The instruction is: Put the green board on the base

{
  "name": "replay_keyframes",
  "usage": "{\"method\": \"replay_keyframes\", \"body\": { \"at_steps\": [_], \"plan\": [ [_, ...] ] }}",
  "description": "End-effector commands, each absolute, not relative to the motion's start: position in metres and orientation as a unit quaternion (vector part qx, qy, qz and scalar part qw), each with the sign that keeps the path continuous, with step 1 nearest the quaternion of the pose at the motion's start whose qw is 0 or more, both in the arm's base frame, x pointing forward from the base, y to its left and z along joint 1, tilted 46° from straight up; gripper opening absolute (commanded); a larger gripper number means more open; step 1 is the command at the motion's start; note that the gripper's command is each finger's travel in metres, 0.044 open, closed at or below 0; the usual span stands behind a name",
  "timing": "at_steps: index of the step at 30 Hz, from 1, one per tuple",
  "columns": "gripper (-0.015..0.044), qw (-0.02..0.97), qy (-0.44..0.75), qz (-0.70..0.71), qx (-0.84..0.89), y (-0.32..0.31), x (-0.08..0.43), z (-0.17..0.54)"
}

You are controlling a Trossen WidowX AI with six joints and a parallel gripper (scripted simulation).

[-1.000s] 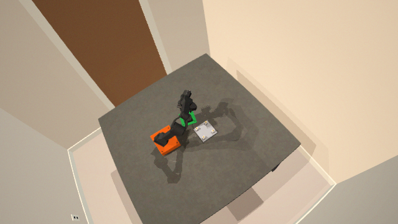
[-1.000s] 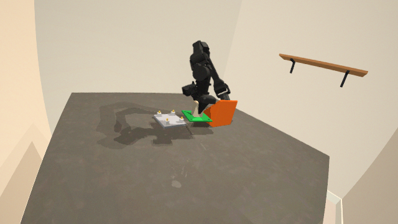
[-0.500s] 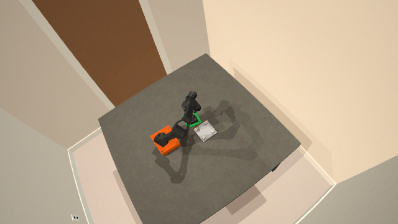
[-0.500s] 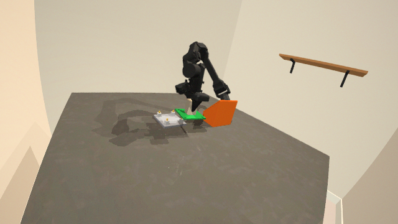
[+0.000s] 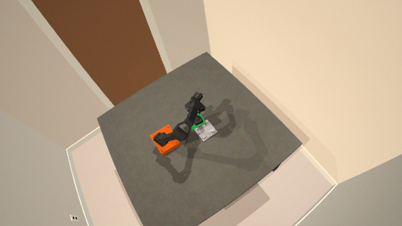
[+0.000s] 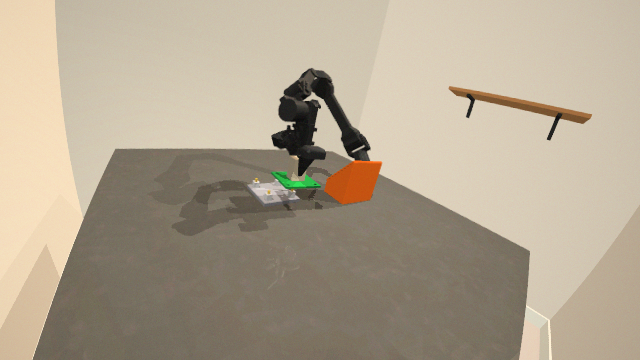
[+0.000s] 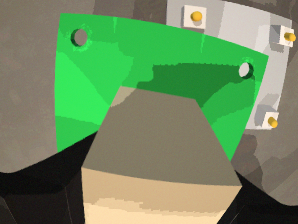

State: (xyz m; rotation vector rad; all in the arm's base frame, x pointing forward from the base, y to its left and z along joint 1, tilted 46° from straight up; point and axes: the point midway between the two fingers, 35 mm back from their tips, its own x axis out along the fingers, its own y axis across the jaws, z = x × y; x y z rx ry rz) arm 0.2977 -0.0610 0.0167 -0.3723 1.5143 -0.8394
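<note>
The green board (image 5: 198, 125) (image 6: 307, 184) (image 7: 80, 92) hangs roughly level, handle side up, a little above and partly over the grey base (image 5: 208, 132) (image 6: 259, 192) (image 7: 240, 20). It is offset toward the orange block. My gripper (image 6: 298, 173) (image 7: 150, 143) is shut on its beige handle (image 7: 160, 130). In the wrist view, three gold pins show beyond the board: one pin (image 7: 196, 16) above its far edge, one pin (image 7: 289, 37) at the upper right and one pin (image 7: 271, 122) at the right. The right hole (image 7: 245, 70) shows pale base behind it; the left hole (image 7: 79, 37) shows table. The near holes are hidden.
The orange block (image 5: 164, 147) (image 6: 352, 185), with the arm's foot on it, stands on the dark table (image 5: 151, 103) (image 6: 300, 280) beside the board. The arm's shadows fall across the table and partly over the base. A wooden shelf (image 6: 520, 104) is on the wall.
</note>
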Motion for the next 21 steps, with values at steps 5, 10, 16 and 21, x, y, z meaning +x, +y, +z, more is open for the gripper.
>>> {"method": "replay_keyframes", "body": {
  "at_steps": [5,10,16,21],
  "plan": [
    [0.0,0.634,0.663,-0.356,-0.176,-0.074,0.306,0.033],
    [0.0,0.631,0.667,-0.35,-0.185,-0.084,0.308,0.041],
    [0.0,0.627,0.672,-0.343,-0.195,-0.095,0.31,0.051],
    [0.0,0.624,0.675,-0.337,-0.204,-0.105,0.312,0.059]
  ]
}}
